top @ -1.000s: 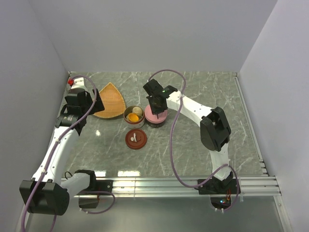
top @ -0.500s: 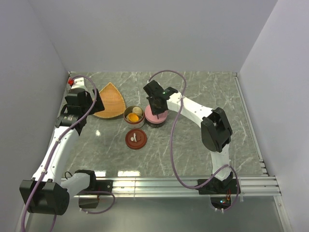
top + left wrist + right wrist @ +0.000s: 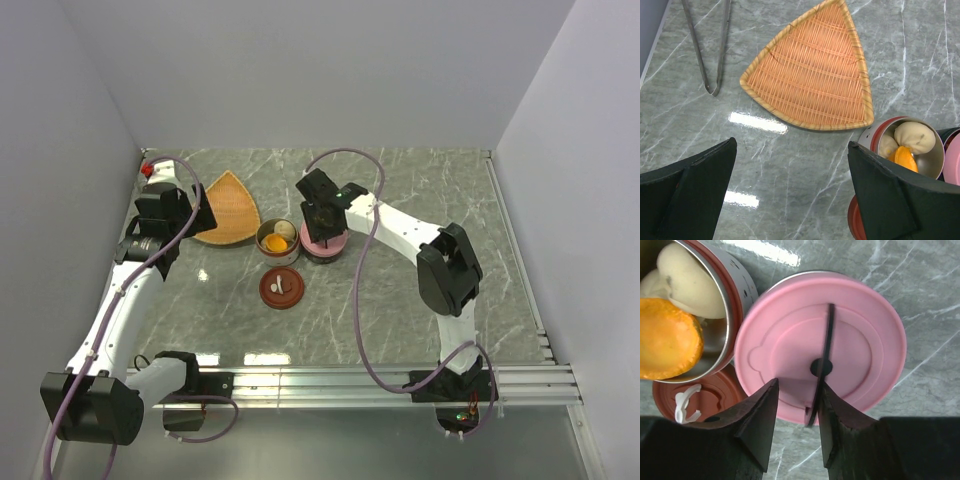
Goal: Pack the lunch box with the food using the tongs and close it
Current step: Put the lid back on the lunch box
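Food [image 3: 670, 335] lies packed in the open tin [image 3: 737, 287] just to the left of the right gripper [image 3: 797, 385]: a beige dumpling [image 3: 687, 282] and an orange chunk [image 3: 903, 157] show above its rim. That gripper hangs directly over the pink lid [image 3: 855, 335], which is seated on the second tin [image 3: 322, 254]. Its jaws stand part-way apart, astride the thin black handle [image 3: 826, 335], and appear to pinch nothing.

The left gripper [image 3: 792, 145] is spread wide and holds nothing. The tongs [image 3: 713, 90] lie on the marble [image 3: 790, 165] ahead and to its left, and the woven plate [image 3: 815, 75] straight ahead shows no pieces.

Packing looks finished and closing is half done. The right gripper should lift clear, then fetch the red-brown lid [image 3: 715, 390] lying below the open tin. Its white loop [image 3: 684, 401] seems the likeliest hold.
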